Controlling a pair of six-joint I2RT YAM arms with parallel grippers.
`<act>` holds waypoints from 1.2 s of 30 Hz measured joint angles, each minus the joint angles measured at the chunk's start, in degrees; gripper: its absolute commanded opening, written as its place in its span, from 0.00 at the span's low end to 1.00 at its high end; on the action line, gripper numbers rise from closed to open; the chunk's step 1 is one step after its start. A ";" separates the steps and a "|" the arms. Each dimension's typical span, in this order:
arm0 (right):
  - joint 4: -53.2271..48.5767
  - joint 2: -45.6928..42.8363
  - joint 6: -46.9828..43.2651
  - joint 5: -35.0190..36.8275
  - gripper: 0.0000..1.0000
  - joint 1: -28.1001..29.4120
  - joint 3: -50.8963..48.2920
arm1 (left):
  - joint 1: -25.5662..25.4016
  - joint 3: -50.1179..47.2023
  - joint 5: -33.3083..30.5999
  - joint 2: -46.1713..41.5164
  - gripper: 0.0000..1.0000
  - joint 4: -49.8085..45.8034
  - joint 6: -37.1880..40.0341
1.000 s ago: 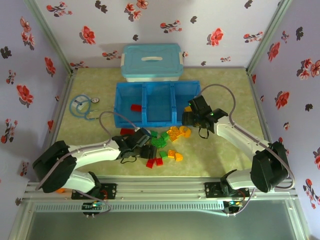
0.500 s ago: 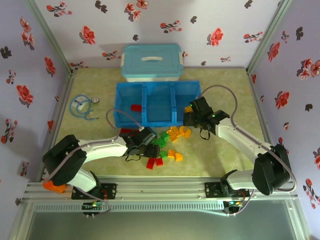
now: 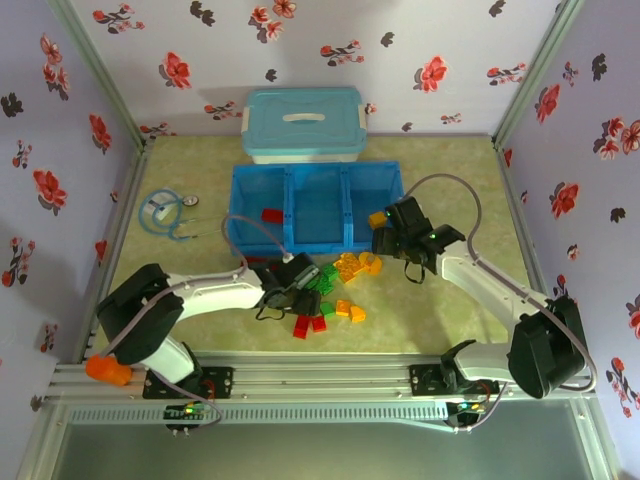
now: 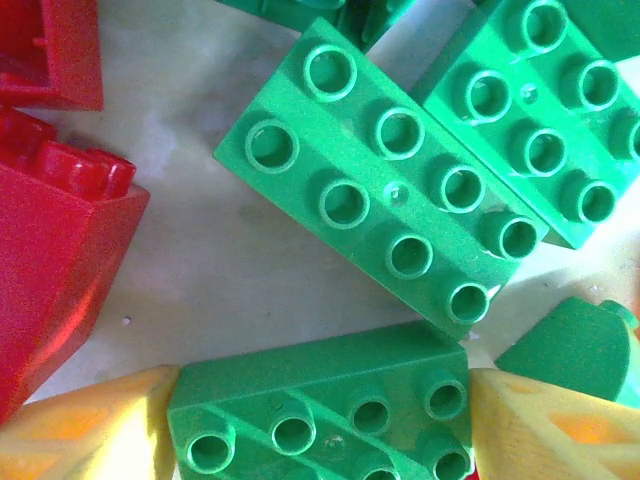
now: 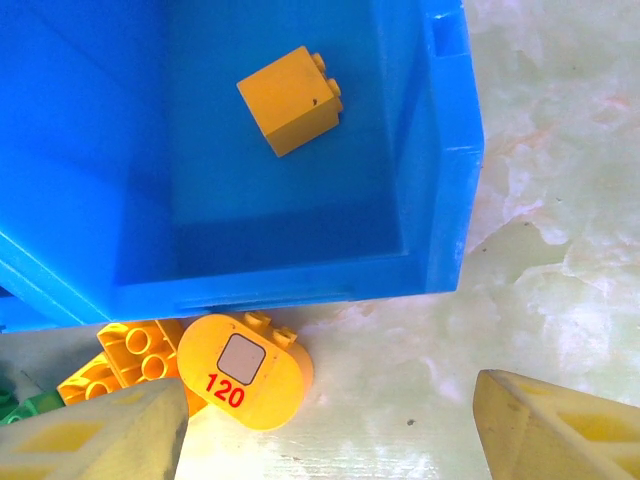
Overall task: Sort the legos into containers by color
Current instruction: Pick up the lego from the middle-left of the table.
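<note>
Near the middle of the table point(image 3: 470, 180), the legos point(image 3: 335, 290) lie in a little pile of red, green and orange bricks. At 12 o'clock from the pile sits the blue tray point(image 3: 316, 168) with three boxes side by side. One red brick point(image 3: 272, 215) is in the left box. One orange brick point(image 5: 292, 100) is in the right box.

The left gripper point(image 3: 303, 288) is down low at the 9 o'clock side of the pile. Its two yellow fingers point(image 4: 90, 425) are open around a green brick point(image 4: 320, 400), one finger at each end. At 12 o'clock from it lies a long green brick point(image 4: 385, 200) with eight bumps. Another green one point(image 4: 540, 120) is just beside that, at 2 o'clock. Red bricks point(image 4: 50, 270) lie at 9 o'clock.

The right gripper point(image 3: 388, 238) is at the near right corner of the tray, at 2 o'clock from the pile. Its jaws are wide open and hold nothing. A round orange piece point(image 5: 243, 370) with 120 on it lies on the table just outside the tray wall. More orange bricks point(image 5: 125, 360) touch it at 9 o'clock.

A pale blue box with a lid point(image 3: 303, 122) stands at 12 o'clock from the tray. A bendy blue tube point(image 3: 170, 213) lies at 9 o'clock from the tray.
</note>
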 measured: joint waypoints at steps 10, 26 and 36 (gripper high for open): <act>0.61 -0.15 0.15 0.02 0.75 -0.52 -0.92 | -1.03 3.30 -1.49 2.84 0.74 -3.69 -0.50; 1.05 -0.50 0.17 0.02 0.76 -1.53 -2.08 | -2.32 7.98 -3.34 6.27 0.73 -8.17 -1.01; 1.46 -0.76 0.22 0.02 0.76 -1.68 -3.32 | -2.91 8.63 -4.46 7.41 0.60 -9.46 -1.38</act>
